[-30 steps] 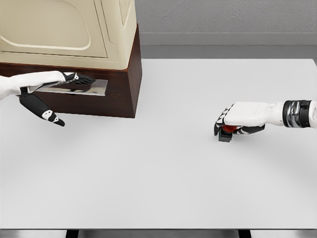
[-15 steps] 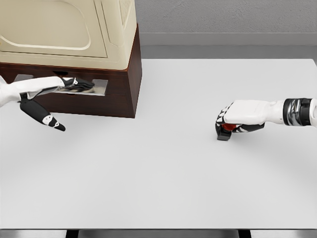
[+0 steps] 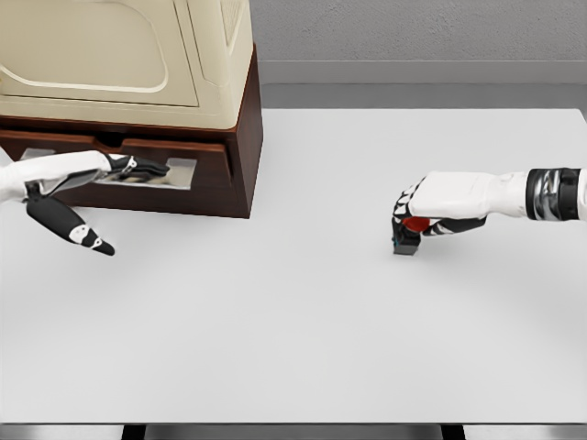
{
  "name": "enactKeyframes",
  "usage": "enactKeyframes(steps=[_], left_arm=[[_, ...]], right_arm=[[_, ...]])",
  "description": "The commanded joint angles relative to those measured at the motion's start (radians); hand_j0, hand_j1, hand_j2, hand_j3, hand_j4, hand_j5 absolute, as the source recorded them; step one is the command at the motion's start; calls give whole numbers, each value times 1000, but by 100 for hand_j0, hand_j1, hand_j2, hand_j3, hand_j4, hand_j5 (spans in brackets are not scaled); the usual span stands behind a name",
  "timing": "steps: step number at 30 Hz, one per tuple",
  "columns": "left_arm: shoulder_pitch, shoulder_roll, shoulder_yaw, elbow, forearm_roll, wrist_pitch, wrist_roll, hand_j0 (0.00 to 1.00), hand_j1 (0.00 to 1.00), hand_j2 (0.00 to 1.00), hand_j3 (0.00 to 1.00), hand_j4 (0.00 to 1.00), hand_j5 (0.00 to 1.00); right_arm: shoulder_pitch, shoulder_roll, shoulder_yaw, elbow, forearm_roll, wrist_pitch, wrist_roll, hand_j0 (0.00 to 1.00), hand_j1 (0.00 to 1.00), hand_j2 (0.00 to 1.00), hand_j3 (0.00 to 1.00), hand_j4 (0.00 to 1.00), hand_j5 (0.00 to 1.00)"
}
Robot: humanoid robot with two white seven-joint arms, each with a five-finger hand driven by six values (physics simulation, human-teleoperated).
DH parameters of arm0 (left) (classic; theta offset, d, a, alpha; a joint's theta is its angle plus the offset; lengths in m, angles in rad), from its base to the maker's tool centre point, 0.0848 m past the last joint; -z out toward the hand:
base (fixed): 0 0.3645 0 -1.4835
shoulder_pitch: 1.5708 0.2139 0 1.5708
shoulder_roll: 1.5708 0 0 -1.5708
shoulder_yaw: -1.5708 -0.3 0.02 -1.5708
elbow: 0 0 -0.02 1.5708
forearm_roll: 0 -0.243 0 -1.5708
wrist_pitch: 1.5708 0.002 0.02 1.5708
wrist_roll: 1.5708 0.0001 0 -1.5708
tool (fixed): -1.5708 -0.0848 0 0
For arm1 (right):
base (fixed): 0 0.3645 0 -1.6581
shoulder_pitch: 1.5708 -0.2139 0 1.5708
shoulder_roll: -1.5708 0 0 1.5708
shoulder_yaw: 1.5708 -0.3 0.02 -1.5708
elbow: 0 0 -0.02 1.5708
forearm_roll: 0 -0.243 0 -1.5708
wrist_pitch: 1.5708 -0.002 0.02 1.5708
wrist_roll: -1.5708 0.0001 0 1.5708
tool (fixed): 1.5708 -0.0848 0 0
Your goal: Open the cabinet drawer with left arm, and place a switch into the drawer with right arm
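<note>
R hand (image 3: 431,213) had fingers clamped on the switch (image 3: 407,240) at table's right, well apart from the drawer (image 3: 179,163) far-left, where L hand (image 3: 119,169) fingers hooked its handle.

Left arm in from left edge, left hand (image 3: 101,170) reaching right, fingers extended and hooked forward, thumb splayed down toward lower right. Right arm in from right edge, roughly horizontal, right hand (image 3: 424,213) palm down, fingers curled in a grasp.
</note>
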Motion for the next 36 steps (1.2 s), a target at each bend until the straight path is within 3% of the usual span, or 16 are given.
enactKeyframes(steps=[1, 8, 11, 36], left_arm=[[0, 30, -20, -1, -82, 3, -6, 100, 100, 100, 100, 100, 100], [28, 50, -15, -14, -70, 3, -28, 100, 100, 100, 100, 100, 100], [32, 61, -15, -14, -62, 3, -83, 100, 100, 100, 100, 100, 100], [63, 116, -12, -14, 4, -2, -83, 100, 100, 100, 100, 100, 100]], right_arm=[[0, 2, -1, -2, -14, 0, 0, 48, 48, 48, 48, 48, 48], [-18, 21, 0, -2, -17, 0, 0, 48, 48, 48, 48, 48, 48], [-28, 34, 3, -2, -28, 1, 0, 48, 48, 48, 48, 48, 48], [-92, 128, 9, 3, -45, 7, 0, 47, 47, 47, 47, 47, 47]])
